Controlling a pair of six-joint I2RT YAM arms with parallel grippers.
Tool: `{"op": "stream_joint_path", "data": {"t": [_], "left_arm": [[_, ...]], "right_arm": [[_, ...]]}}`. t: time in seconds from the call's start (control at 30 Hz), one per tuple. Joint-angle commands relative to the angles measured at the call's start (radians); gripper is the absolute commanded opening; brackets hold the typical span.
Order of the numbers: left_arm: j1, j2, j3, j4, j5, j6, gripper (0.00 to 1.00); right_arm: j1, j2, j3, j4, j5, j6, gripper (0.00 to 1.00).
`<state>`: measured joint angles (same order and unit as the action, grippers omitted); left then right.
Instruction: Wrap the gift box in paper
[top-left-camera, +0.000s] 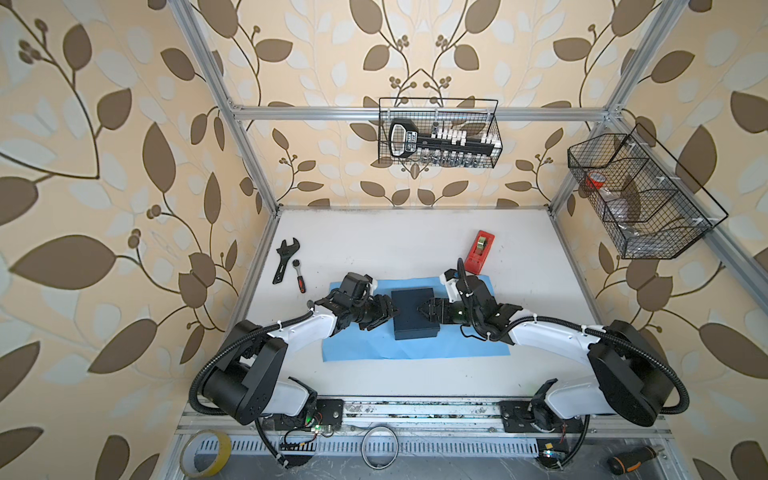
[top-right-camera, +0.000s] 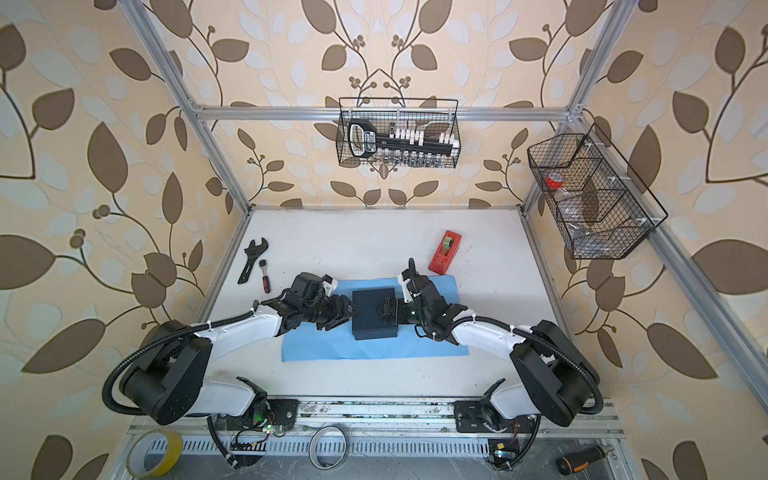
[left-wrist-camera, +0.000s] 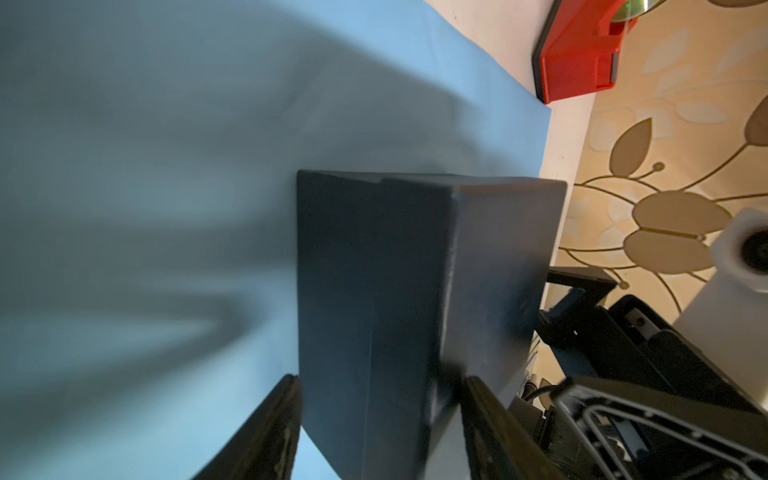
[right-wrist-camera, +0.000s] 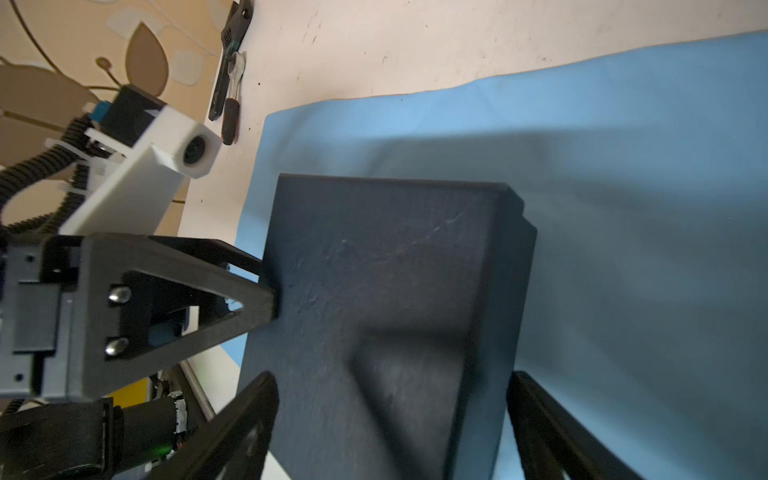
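The gift box (top-left-camera: 409, 301) (top-right-camera: 368, 299) is dark navy and lies flat on the middle of the light blue paper (top-left-camera: 415, 349) (top-right-camera: 374, 349). My left gripper (top-left-camera: 395, 312) (left-wrist-camera: 380, 379) is at its left edge. In the left wrist view its jaws straddle the box (left-wrist-camera: 374, 270) wall; one fingertip meets the bottom edge, and a thin dark gap shows at the other. My right gripper (top-left-camera: 419, 311) (right-wrist-camera: 392, 376) stands wide open round the box's (right-wrist-camera: 374, 257) right edge, not touching it. The left fingertips (right-wrist-camera: 264, 301) are at the left wall.
A red tape dispenser (top-left-camera: 480, 251) (left-wrist-camera: 577, 54) stands just behind the paper's far right corner. A black wrench (top-left-camera: 284, 259) and a ratchet (top-left-camera: 299, 276) lie at the back left. Wire baskets (top-left-camera: 440, 133) (top-left-camera: 640, 195) hang on the frame. A yellow tape roll (top-left-camera: 205, 453) lies on the front rail.
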<state>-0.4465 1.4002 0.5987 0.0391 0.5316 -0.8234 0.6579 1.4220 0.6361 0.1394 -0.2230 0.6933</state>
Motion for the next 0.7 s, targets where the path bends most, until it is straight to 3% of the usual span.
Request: {"op": "stream_joint_path", "data": {"t": [0.0, 0.67], "left_arm": [[-0.006, 0.014, 0.06, 0.042, 0.015, -0.006, 0.62], [-0.006, 0.12, 0.197, 0.025, 0.039, 0.007, 0.62]], "right_arm": [[-0.003, 0.024, -0.003, 0.029, -0.026, 0.009, 0.86], [-0.022, 0.043, 0.023, 0.058, -0.05, 0.032, 0.8]]}}
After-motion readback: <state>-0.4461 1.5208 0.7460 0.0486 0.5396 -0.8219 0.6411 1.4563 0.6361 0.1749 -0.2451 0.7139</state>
